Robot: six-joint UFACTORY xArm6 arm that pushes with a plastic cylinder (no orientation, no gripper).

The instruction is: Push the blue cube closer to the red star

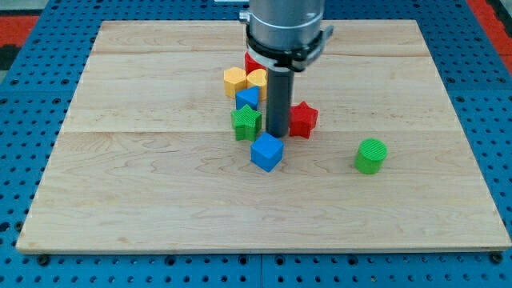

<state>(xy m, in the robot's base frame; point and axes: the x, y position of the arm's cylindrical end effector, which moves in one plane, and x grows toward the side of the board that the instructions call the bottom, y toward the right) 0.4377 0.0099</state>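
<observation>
The blue cube [267,152] lies near the board's middle. The red star [303,119] lies just above and to the right of it, partly hidden by my rod. My tip [278,135] stands between them, touching or almost touching the blue cube's top edge, with the red star at its right and a green star [246,122] at its left.
Above the green star sit a blue triangular block [248,98], two yellow blocks [234,80] [258,78] and a red block [250,62] mostly hidden by the arm. A green cylinder [370,155] stands alone at the right. The wooden board [144,200] lies on a blue pegboard.
</observation>
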